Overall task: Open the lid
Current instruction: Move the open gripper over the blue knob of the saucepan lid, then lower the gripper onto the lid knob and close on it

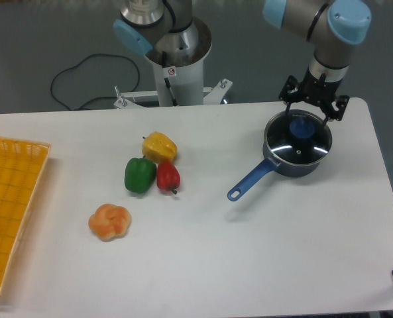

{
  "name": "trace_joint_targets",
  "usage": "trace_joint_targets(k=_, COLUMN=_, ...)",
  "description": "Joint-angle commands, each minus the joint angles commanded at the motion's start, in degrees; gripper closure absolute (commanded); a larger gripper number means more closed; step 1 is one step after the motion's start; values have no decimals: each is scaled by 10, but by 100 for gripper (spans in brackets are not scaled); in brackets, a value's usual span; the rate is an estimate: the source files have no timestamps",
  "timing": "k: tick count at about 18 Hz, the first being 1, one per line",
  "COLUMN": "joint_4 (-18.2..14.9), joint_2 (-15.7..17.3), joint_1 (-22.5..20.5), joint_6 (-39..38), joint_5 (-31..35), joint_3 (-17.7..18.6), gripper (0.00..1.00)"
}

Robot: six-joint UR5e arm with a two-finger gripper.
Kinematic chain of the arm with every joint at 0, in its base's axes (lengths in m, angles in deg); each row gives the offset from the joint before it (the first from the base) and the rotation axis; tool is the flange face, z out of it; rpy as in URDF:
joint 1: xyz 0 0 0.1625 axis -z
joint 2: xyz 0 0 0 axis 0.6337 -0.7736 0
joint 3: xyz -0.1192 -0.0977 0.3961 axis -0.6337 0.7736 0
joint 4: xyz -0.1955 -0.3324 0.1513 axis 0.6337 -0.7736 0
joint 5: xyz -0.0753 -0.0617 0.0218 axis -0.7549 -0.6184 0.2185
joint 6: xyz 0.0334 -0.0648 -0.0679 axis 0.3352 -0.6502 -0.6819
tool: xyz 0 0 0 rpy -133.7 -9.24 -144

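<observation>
Lid [298, 140] on saucepan [295, 159], knob just under spread jaws

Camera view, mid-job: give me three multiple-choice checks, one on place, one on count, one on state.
1. The dark blue saucepan stands: A) at the table's right B) in the yellow basket C) beside the peppers.
2. Peppers on the table: A) one B) three C) five.
3. The round glass lid with blue knob is: A) on the table B) lifted high C) on the saucepan.

A: it sits right, under the gripper.
B: yellow pepper, green pepper, red pepper.
C: it covers the saucepan's mouth.
</observation>
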Motion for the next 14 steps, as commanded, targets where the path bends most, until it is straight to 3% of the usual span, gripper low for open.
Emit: trace_joint_targets(k=14, joint_4=30, joint_2=-25, joint_1=11, joint_6=-2, joint_5=4, joint_3=2, gripper=0)
